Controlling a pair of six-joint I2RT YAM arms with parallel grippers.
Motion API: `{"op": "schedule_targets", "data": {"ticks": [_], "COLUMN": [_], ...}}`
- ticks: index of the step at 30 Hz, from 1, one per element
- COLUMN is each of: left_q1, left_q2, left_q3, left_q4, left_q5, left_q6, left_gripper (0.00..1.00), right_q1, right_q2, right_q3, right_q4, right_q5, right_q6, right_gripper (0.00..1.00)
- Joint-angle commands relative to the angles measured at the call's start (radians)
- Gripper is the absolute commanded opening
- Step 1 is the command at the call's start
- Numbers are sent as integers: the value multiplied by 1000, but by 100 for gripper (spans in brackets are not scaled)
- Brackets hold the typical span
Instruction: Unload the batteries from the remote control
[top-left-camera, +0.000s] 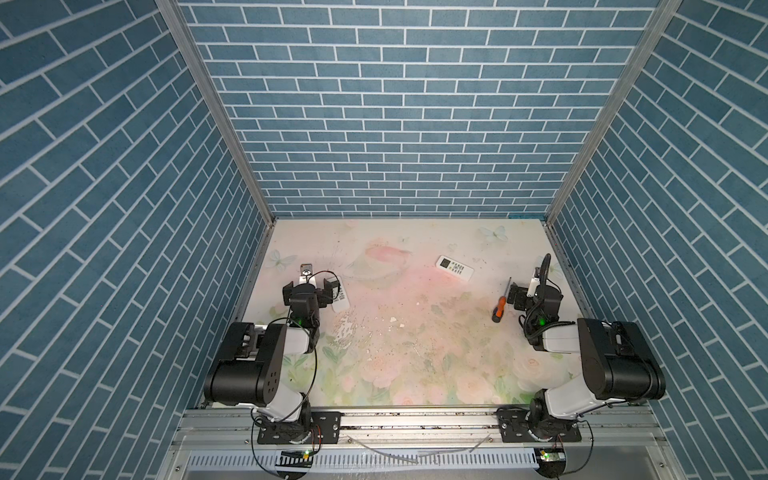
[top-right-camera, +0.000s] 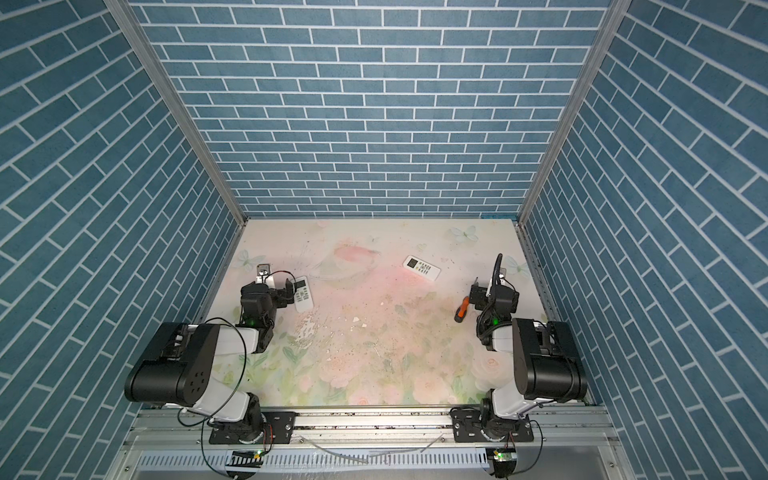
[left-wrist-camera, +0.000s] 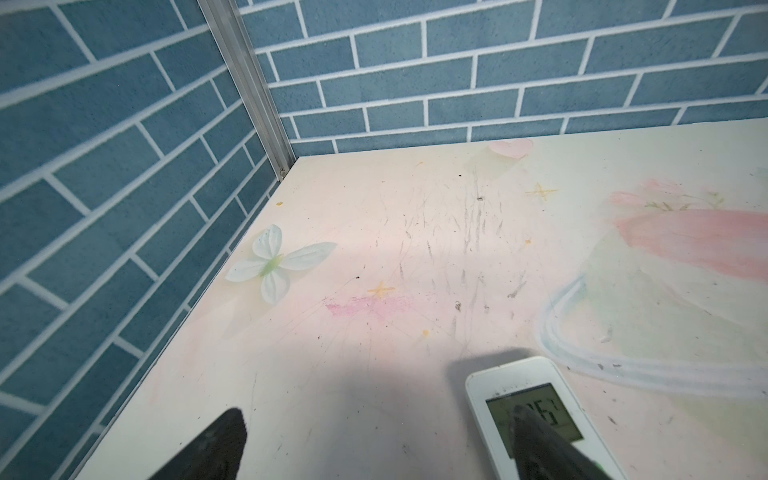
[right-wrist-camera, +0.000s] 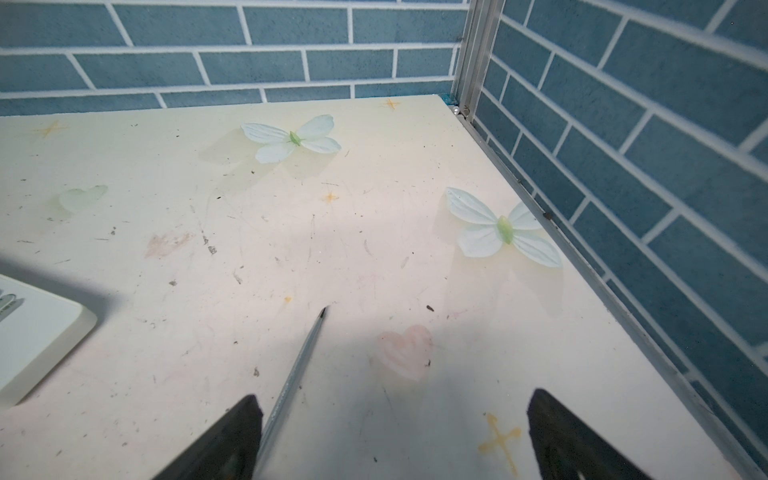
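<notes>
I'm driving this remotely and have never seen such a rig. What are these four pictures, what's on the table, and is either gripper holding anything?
Two robot arms stand at the near edge of a flowered table, each ending in a two-fingered gripper. Both top views look down on the whole scene. Each wrist view looks out between one gripper's fingers. The left gripper hovers open at the edge of one white remote, holding nothing. The right gripper, also open and empty, is beside an orange-handled screwdriver. A second remote lies farther back, mid-table. No batteries show yet.
</notes>
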Motion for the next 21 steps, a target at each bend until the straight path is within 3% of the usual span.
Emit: {"op": "schedule_targets", "data": {"ticks": [1,7,9,12,14,15,17,21], "left_q1": [-2,-2,-2,-2,0,4,23,22], "left_q2": [4,-3,-60,-228,-340,-378,-420,-373], "left_q3": [5,6,18,58,114,146,225,398], "left_q4": [13,8,-56,-262,-471,-569,-768,-1063], "left_q5": [5,-17,-33,-30,-129,-158,-100,-24], "left_q6": [0,-8,-16,-20,-164,-238,-296,-379], "left_gripper": [100,100,100,100,100,100,99,100], "right_q1": [-3,-4,-3,-1,-4,-5,-3,11], "right_q2": [4,-3,-72,-208,-284,-307,-339,-331], "right_q3": [20,20,63,203,298,338,409,506], "right_q4": [21,25,-114,-449,-650,-734,-857,-1002], "right_q5": [-6,-7,-22,15,96,78,-6,-68], "right_q6": [12,10,4,61,228,254,286,366], "right_gripper": [99,99,99,99,99,99,99,99]}}
